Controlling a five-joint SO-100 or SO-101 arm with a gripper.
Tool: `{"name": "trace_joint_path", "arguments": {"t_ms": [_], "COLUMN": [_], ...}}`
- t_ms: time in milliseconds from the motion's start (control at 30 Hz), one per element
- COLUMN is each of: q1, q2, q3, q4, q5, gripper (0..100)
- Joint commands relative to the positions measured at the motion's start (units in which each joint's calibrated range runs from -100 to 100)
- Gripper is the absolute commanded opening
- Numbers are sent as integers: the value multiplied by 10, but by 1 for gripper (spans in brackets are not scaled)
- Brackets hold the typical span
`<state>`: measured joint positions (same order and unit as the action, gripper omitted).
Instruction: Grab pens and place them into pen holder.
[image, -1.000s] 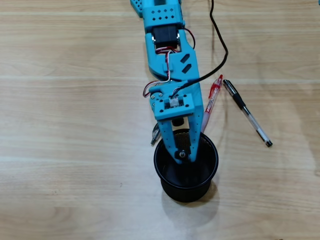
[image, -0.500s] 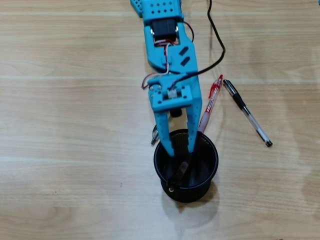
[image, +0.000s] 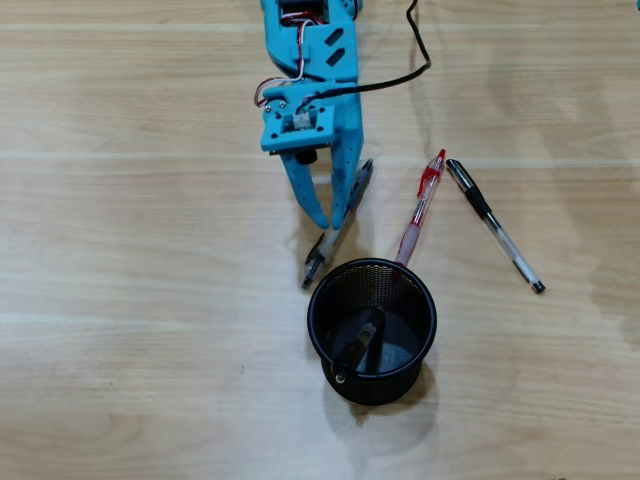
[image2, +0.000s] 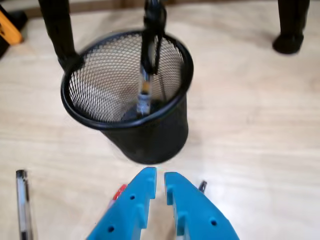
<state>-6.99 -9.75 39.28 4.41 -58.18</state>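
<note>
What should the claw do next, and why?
Probably open and lower over the grey pen, then squeeze shut on it. The claw is nearly shut and still above that pen, and only one pen stands in the cup.

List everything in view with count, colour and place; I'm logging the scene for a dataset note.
pen holder: one, black mesh, lower centre of the overhead view.
pen in holder: one, black, leaning inside the cup.
grey-clear pen: one, on the table under the pincer, left of the holder.
red-clear pen: one, tip reaching the holder's rim.
black-and-clear pen: one, furthest right.
table: one, light wood.
cable: one, black, top.
pincer: one, blue, fingertips nearly together above the grey-clear pen.
</note>
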Motion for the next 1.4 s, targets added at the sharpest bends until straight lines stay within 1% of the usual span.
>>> {"name": "trace_joint_path", "arguments": {"t_ms": [0, 233, 333, 400, 500, 767, 900, 1000, 1233, 1300, 1367], "q1": [10, 9, 4, -2, -10, -50, -56, -56, -54, -54, -56], "q2": [-71, -79, -78, -78, -56, 50, 95, 125, 158, 163, 169], "q3": [-10, -103, -133, -145, -164, -247, -262, -263, -279, -290, -301], "q4": [140, 389, 466, 497, 512, 512, 512, 511, 506, 508, 512], "q5": [-1, -6, -31, -38, -58, -83, -84, -97, -96, -95, -96], "gripper": [2, 2, 2, 2, 2, 2, 2, 2, 3, 7, 15]}}
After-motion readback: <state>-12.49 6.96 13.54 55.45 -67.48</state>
